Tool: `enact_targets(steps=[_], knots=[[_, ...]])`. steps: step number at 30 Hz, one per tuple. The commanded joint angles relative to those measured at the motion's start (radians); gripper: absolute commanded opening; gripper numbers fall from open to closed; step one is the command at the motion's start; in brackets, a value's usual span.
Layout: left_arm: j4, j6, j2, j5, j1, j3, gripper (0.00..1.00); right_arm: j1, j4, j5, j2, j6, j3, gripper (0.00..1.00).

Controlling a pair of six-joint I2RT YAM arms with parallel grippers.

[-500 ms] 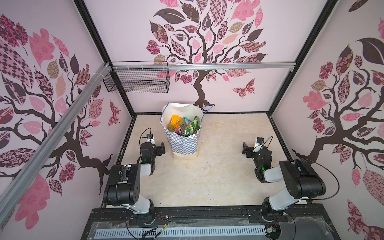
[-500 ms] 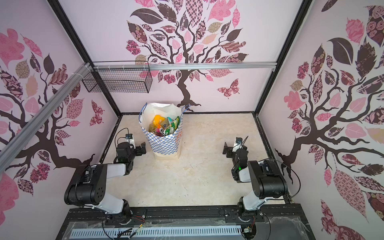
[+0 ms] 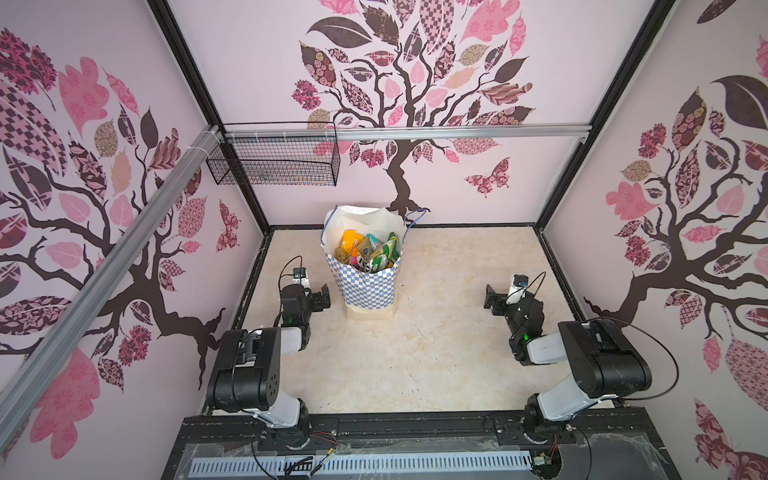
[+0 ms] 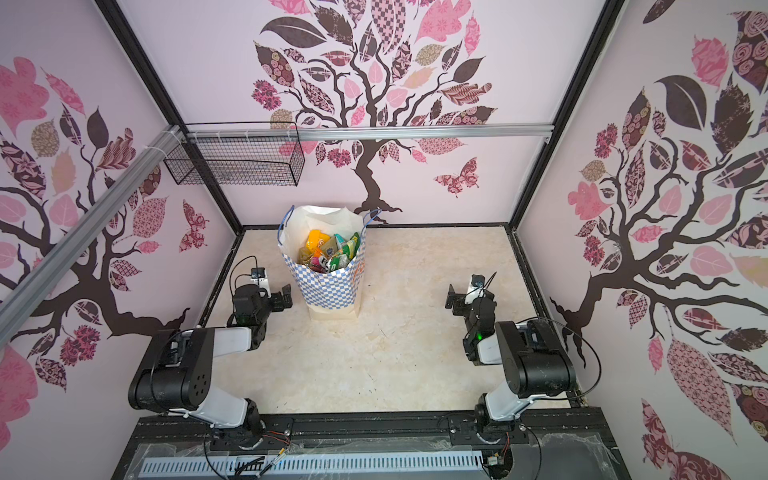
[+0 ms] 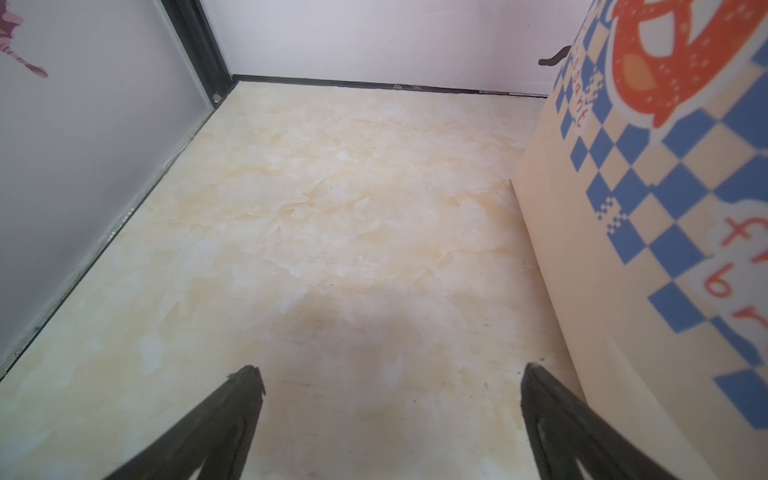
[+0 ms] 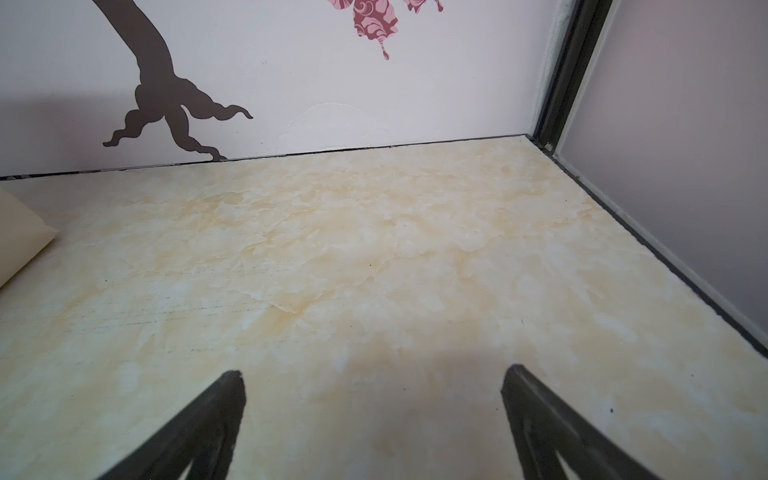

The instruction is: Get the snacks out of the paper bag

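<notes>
The snacks (image 3: 367, 252) sit heaped inside the paper bag (image 3: 367, 293). Their crinkly tops show through its open mouth in both top views: a yellow-orange packet toward the back left, green and teal ones toward the right, and a dark-and-pink one low at the front. The bag stands upright on the surface (image 3: 436, 353), left of centre and toward the back wall. It has blue-and-white checks above a plain cream base band and is white inside. In the left wrist view its near side carries an orange pretzel-like print and orange lettering.

The left end effector (image 3: 322, 298) hangs low just beside the bag's left side, at the height of its lower half. In the left wrist view its two dark fingers (image 5: 245, 399) stand spread wide with only bare marbled surface between them. One finger lies close along the cream base band — whether it touches cannot be told.

The right end effector (image 3: 492, 296) sits well apart from the bag, out on the right of the surface. Its jaws are likewise spread wide and hold nothing. The right wrist view shows bare surface ahead of it and only a cream corner of the bag at the frame's edge.

Farther out, a black wire basket (image 3: 274, 164) hangs from a metal rail in the back left corner, high above the surface.
</notes>
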Motion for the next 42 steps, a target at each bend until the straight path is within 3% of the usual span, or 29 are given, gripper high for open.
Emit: enact_targets(steps=[1,13,16,18,21,24,27,30,32,35,38,42], knots=[[0.016,0.0,-0.012,-0.002,0.001,0.016,0.99,0.001,-0.009,-0.003,-0.014,0.001,0.013,1.0],[0.014,-0.007,-0.013,0.013,0.01,0.017,0.99,0.0,-0.003,-0.002,-0.016,-0.001,0.011,1.0],[0.015,-0.005,-0.013,0.014,0.012,0.016,0.99,0.007,0.072,-0.003,-0.038,-0.012,-0.027,0.99],[0.015,-0.004,-0.014,0.014,0.01,0.015,0.99,0.024,-0.062,0.074,-0.133,-0.003,-0.008,1.0],[0.015,-0.003,-0.014,0.015,0.01,0.016,0.99,0.024,-0.511,0.214,-0.32,0.149,0.142,0.99],[0.015,-0.003,-0.014,0.015,0.01,0.015,0.99,0.024,-0.756,0.198,-0.449,0.264,0.246,0.99],[0.026,-0.002,-0.016,0.001,0.009,0.009,0.99,0.024,-0.916,0.075,-0.556,0.442,0.299,1.0],[0.036,-0.022,-0.054,-0.081,-0.001,-0.01,0.99,0.025,-1.129,-0.206,-0.584,0.463,0.419,1.0],[-0.157,-0.034,-0.138,-0.138,-0.003,0.03,0.98,0.024,-1.259,-0.34,-0.578,0.467,0.5,1.0],[-0.271,-0.117,-0.223,-0.247,-0.003,0.045,0.98,0.032,-1.312,-0.531,-0.578,0.5,0.543,1.0],[-0.369,-0.22,-0.313,-0.279,-0.002,0.073,0.98,0.112,-1.357,-0.617,-0.567,0.493,0.604,1.0],[-0.605,-0.329,-0.413,-0.277,-0.002,0.197,0.98,0.25,-1.434,-0.589,-0.558,0.454,0.697,1.0]])
